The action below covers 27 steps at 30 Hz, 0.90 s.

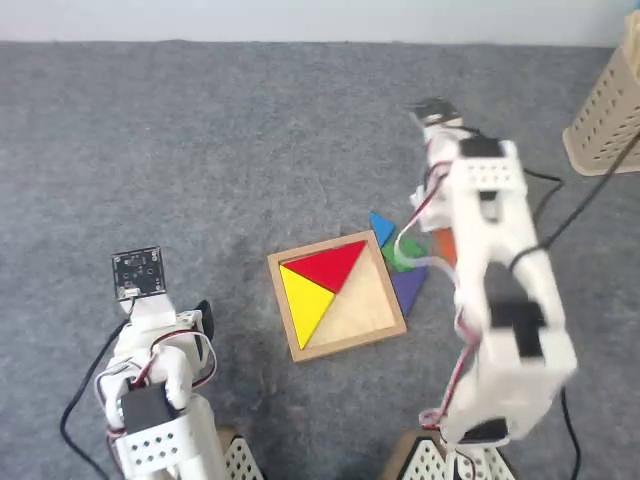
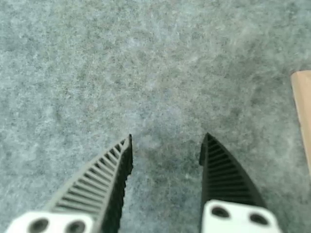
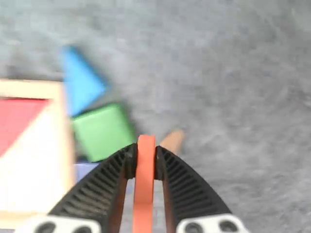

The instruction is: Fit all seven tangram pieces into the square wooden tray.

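Arm outstretched, right pincer (image 3: 145, 148) clamping orange piece (image 3: 144, 194) (edge-on), left pincer (image 2: 168, 138) agape above carpet (image 2: 146, 58)

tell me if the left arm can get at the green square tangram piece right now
Probably not easily: the left hand hangs open over grey carpet, the square wooden tray lies between it and the green square tangram piece, and the right arm leans over that side.

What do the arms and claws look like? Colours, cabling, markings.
The left arm and right arm are white shells with black servo blocks and perforated panels. Thin red and white wires and black cables run along them. A black square board sits at the left wrist. The left claw and right claw have black ribbed pointed fingers on white screw-holed mounts.
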Each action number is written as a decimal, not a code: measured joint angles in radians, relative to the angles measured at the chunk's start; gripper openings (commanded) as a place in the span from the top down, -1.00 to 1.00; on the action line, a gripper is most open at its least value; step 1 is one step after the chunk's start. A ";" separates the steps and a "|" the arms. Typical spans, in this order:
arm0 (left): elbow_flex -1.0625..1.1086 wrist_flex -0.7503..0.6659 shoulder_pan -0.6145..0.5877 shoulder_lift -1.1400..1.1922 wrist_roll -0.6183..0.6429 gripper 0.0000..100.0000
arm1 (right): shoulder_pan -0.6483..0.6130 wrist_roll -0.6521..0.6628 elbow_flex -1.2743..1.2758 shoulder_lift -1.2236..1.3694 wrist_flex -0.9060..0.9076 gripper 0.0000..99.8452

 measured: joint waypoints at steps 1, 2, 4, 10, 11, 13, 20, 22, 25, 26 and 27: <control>0.000 0.000 0.000 0.000 0.000 0.57 | -0.026 -0.018 0.063 -0.064 -0.028 0.99; 0.000 0.000 0.000 0.000 0.000 0.57 | -0.054 -0.041 0.124 -0.129 -0.054 0.99; 0.000 0.000 0.000 0.000 0.000 0.57 | -0.103 -0.078 0.235 -0.249 -0.100 0.99; 0.000 0.000 0.000 0.000 0.000 0.57 | -0.264 -0.199 0.419 -0.379 -0.186 0.99; 0.000 0.000 0.000 0.000 0.000 0.57 | -0.298 -0.227 0.436 -0.379 -0.203 0.99; 0.000 0.000 0.000 0.000 0.000 0.57 | -0.359 -0.264 0.454 -0.379 -0.236 0.99; 0.000 0.000 0.000 0.000 0.000 0.57 | -0.404 -0.293 0.459 -0.290 -0.318 0.99; 0.000 0.000 0.000 0.000 0.000 0.57 | -0.405 -0.293 0.459 -0.264 -0.339 0.99; 0.000 0.000 0.000 0.000 0.000 0.57 | -0.407 -0.293 0.459 -0.235 -0.350 0.99; 0.000 0.000 0.000 0.000 0.000 0.57 | -0.407 -0.293 0.459 -0.230 -0.351 0.99; 0.000 0.000 0.000 0.000 0.000 0.57 | -0.405 -0.293 0.459 -0.227 -0.353 0.98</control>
